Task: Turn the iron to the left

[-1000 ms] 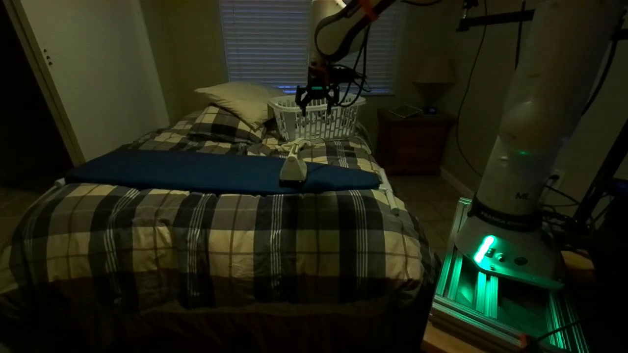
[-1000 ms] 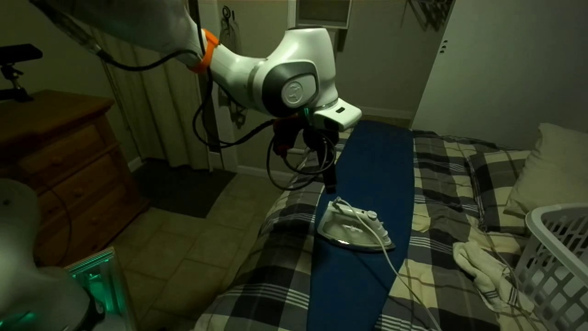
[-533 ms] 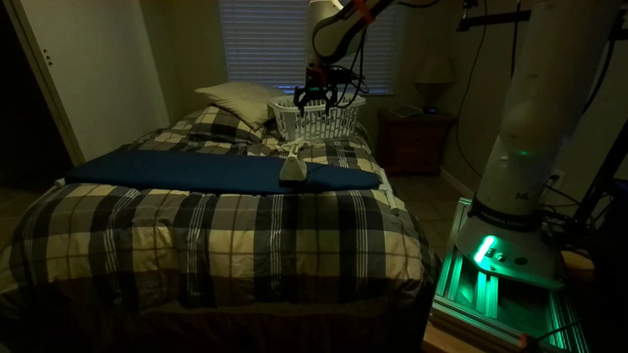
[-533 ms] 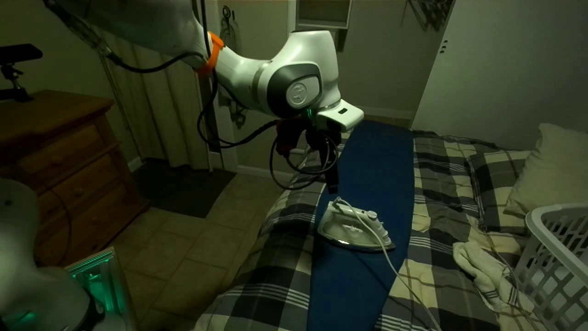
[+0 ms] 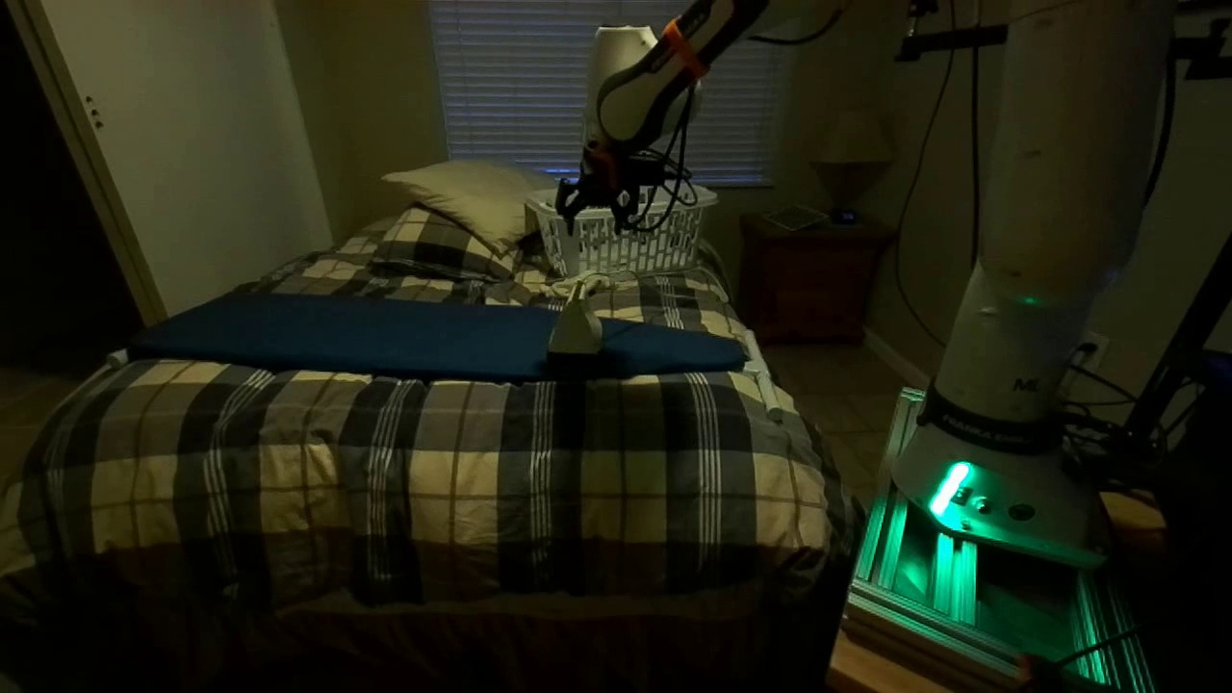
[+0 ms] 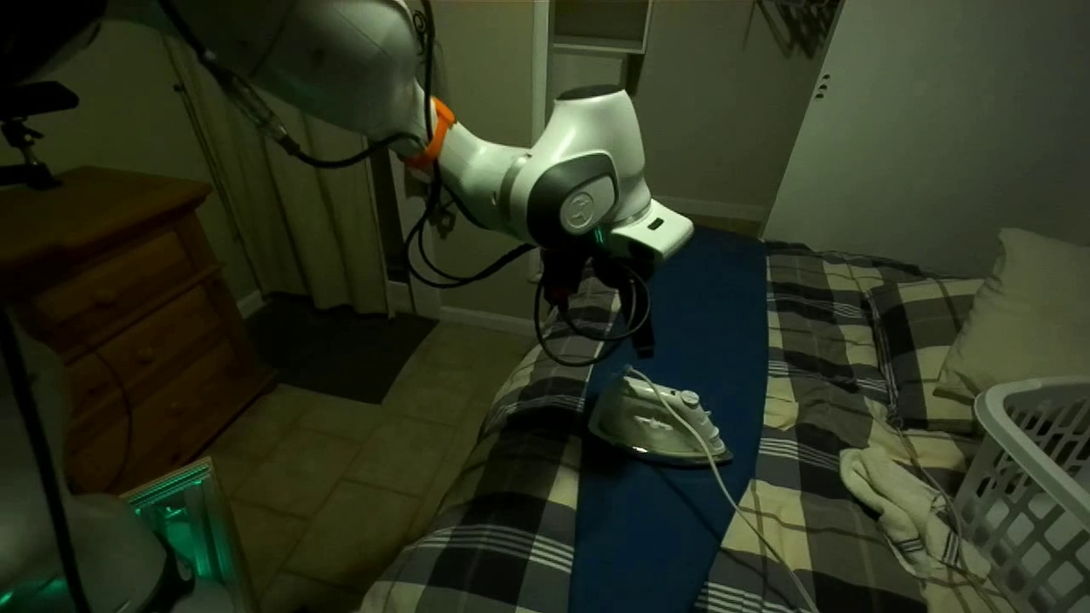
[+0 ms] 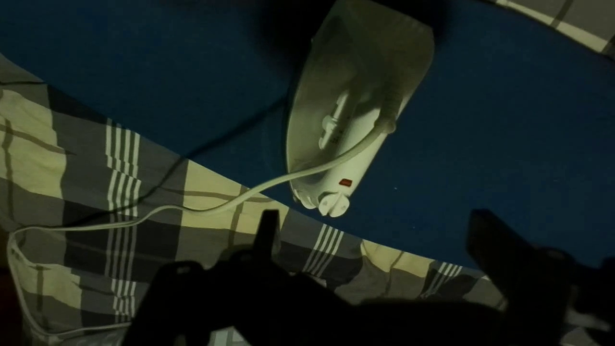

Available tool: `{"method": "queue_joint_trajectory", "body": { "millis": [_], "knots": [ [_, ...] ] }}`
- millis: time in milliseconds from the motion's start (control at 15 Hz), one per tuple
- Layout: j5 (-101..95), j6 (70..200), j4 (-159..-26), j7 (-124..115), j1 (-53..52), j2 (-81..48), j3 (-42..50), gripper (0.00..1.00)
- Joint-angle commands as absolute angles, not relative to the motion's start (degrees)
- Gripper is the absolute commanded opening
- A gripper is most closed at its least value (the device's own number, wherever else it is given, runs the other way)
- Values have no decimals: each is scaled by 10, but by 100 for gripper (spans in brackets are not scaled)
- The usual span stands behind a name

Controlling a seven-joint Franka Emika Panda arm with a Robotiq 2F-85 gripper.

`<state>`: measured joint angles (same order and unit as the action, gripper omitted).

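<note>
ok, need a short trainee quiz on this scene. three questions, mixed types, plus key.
1. True or false: the claw is open and apart from the clothes iron.
2. Multiple choice: the clothes iron rests on the (a) nightstand, (b) ironing board, (c) laundry basket.
3. Fill in: the wrist view shows a small ____ patch on the clothes iron.

Key: 1. True. 2. b. 3. red.

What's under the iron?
The iron sits on a blue ironing board, and the board lies on a plaid bedspread. The spot right beneath the iron is covered, so I can't tell whether anything is hiding there.
</note>
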<state>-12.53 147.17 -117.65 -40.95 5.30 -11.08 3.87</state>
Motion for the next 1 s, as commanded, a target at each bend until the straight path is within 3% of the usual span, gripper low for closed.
{"method": "queue_joint_trajectory", "body": {
  "millis": [0, 533, 933],
  "knots": [
    [-120, 1513, -1127, -405, 31, -179, 64, 100],
    [-90, 1540, -1079, -358, 12, -267, 85, 100],
    [-104, 1472, -1055, -348, -10, -293, 121, 100]
  ]
}}
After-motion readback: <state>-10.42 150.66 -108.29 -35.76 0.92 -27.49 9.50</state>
